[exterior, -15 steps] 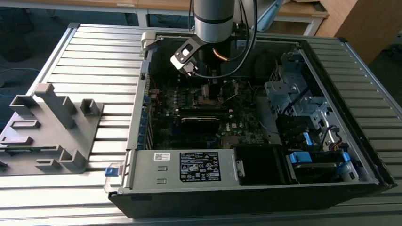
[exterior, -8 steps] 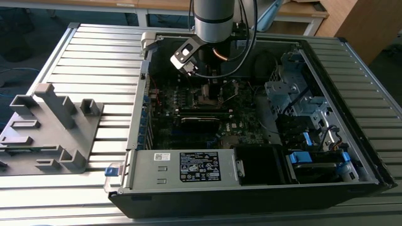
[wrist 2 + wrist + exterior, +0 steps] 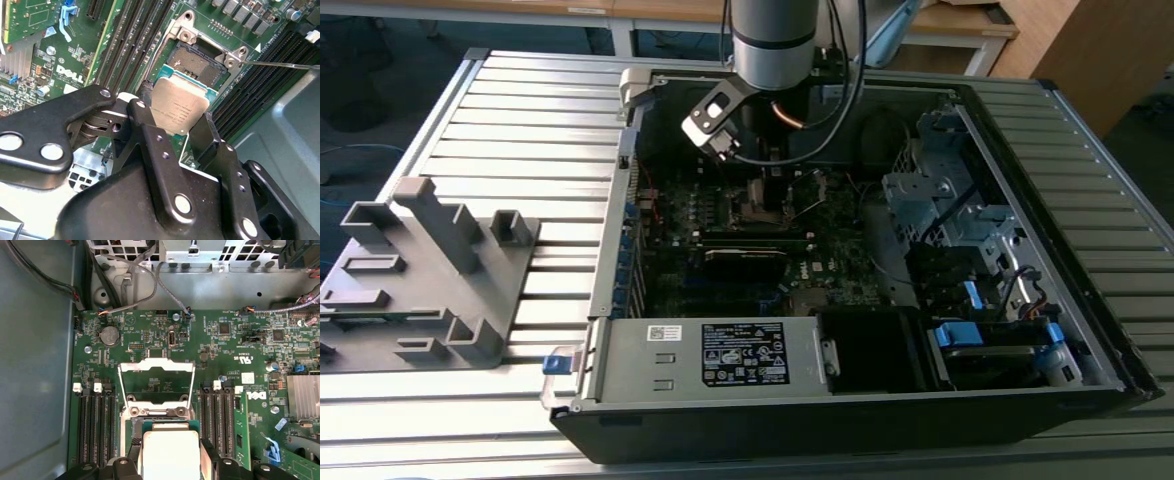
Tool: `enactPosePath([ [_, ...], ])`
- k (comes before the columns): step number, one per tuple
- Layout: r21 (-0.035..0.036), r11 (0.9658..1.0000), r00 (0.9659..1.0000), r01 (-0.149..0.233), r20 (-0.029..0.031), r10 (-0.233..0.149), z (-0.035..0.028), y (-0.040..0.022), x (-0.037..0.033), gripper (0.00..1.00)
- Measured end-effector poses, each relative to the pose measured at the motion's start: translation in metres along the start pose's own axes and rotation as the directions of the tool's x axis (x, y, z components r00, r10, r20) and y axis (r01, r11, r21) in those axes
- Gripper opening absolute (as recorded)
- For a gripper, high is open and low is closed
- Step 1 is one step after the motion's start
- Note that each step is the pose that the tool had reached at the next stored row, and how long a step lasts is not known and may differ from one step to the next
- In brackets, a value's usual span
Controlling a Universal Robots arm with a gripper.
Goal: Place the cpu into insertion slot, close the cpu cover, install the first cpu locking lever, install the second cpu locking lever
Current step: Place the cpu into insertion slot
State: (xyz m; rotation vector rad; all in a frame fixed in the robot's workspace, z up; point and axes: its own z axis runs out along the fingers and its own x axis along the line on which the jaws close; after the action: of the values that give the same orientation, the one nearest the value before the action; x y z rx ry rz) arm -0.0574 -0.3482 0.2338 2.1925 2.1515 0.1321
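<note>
1. Cpu point(image 3: 181, 107): you have it clamped between the two black fingers point(image 3: 145, 117) of the pincer point(image 3: 176, 104). The dull metal top faces the camera, and a strip of its green edge shows on the side toward the socket.
2. In both wrist views the cpu sits over the near part of the insertion slot point(image 3: 197, 62). You cannot tell whether it touches the socket or hangs just above it. It does not lie flat inside the rim.
3. The far part of the slot's black bed is bare, with the silver rim and its two screw lugs around it.
4. The cpu cover point(image 3: 156, 366) is flipped open. In the first wrist view it stands beyond the slot, on the side away from the pincer. Green board shows through its cut-out centre.
5. A thin steel rod point(image 3: 280, 64) runs out from one corner of the slot, crossing above the long black memory slots point(image 3: 260, 80) on that side.
6. Memory slots flank the socket on both sides. A silver finned heatsink point(image 3: 302, 395) sits further off on the circuit board point(image 3: 235, 340), and a coin battery point(image 3: 110, 335) lies beyond the open cover.
7. In the exterior view the arm point(image 3: 774, 40) reaches down into the open computer case point(image 3: 854, 430), over the middle of the board.
8. The case lies on its side on a ribbed metal surface point(image 3: 520, 130). A grey plastic fixture point(image 3: 427, 270) stands beside it at the exterior view's left, apart from the case.
</note>
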Motion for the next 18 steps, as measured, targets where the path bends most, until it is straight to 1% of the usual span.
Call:
enactPosePath([
  [2, -0.0006, 1.0, 1.0, 0.003, -0.0015, -0.003, 0.0006, -0.0003, 0.0001, 0.54],
  [7, -0.0033, 0.9994, 0.9994, 0.034, -0.0063, -0.034, 0.0034, -0.0013, 0.0002, 0.54],
  [10, -0.0033, 0.9992, 0.9992, 0.039, -0.0066, -0.039, 0.0062, -0.0032, 0.0, 0.54],
  [15, -0.0033, 0.9992, 0.9992, 0.039, -0.0068, -0.039, 0.0145, -0.0046, -0.0001, 0.54],
  [18, -0.0031, 0.9992, 0.9992, 0.039, -0.0065, -0.039, 0.016, -0.0048, -0.0001, 0.54],
])
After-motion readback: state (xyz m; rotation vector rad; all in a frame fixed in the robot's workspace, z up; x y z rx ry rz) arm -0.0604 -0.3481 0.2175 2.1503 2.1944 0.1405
